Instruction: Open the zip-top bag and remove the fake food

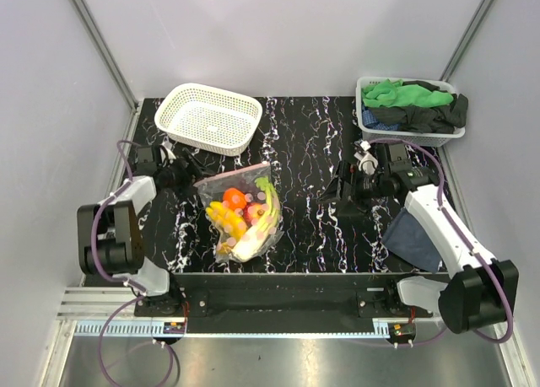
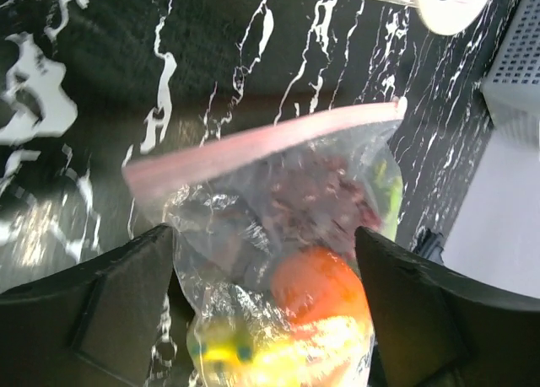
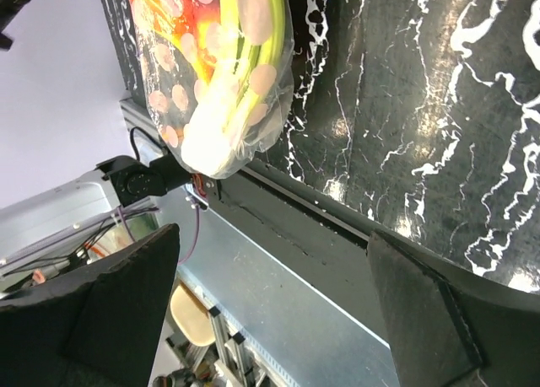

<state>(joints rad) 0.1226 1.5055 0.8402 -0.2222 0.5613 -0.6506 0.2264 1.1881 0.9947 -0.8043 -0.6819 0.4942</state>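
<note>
The zip-top bag (image 1: 242, 212) lies left of the middle of the table, its pinkish-red zip strip (image 2: 261, 147) at the far end and pressed together. Inside is the fake food: a red-orange round fruit (image 2: 321, 286), a yellow piece (image 2: 224, 353), a red apple-like fruit and pale-green stalks (image 1: 268, 208). My left gripper (image 2: 263, 235) is open, its fingers above the table at the left end of the zip. My right gripper (image 1: 331, 196) hangs open and empty to the right of the bag, apart from it; its wrist view shows the bag's bottom end (image 3: 224, 92).
A white lattice basket (image 1: 211, 117) stands at the back left, close behind the bag. A grey basket (image 1: 411, 134) with green and black cloths sits at the back right. A dark blue cloth (image 1: 413, 237) lies under the right arm. The table's front edge (image 3: 337, 210) is near the bag's bottom.
</note>
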